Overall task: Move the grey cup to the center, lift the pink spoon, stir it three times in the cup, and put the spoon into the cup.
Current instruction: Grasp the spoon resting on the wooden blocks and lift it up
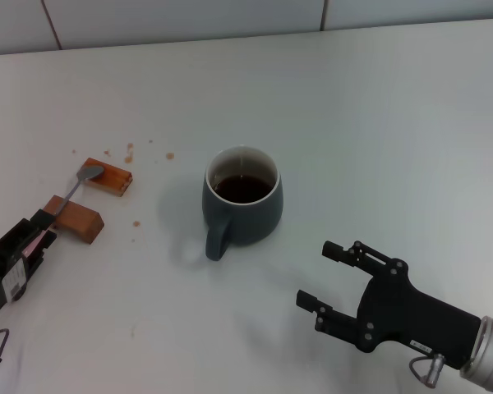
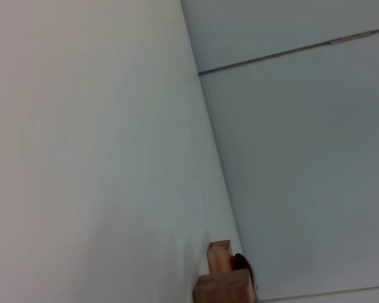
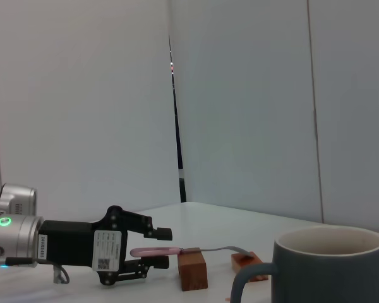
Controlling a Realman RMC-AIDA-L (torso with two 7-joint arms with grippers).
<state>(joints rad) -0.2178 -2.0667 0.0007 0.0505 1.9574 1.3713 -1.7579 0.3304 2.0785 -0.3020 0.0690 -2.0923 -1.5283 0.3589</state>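
Observation:
The grey cup [image 1: 242, 197] stands upright mid-table with dark liquid inside, its handle towards me; it also shows in the right wrist view [image 3: 328, 271]. The pink spoon [image 1: 66, 199] lies across two wooden blocks at the left, silver bowl on the far block. My left gripper [image 1: 44, 230] is at the spoon handle's near end. In the right wrist view the left gripper [image 3: 161, 249] has its fingers apart above and below the pink handle [image 3: 153, 252]. My right gripper [image 1: 322, 275] is open and empty, near the cup's front right.
Two brown wooden blocks [image 1: 108, 176] [image 1: 76, 217] hold the spoon up off the table. Small brown specks [image 1: 130, 152] lie behind them. The back wall [image 1: 230, 16] borders the table's far edge. Both blocks show in the left wrist view.

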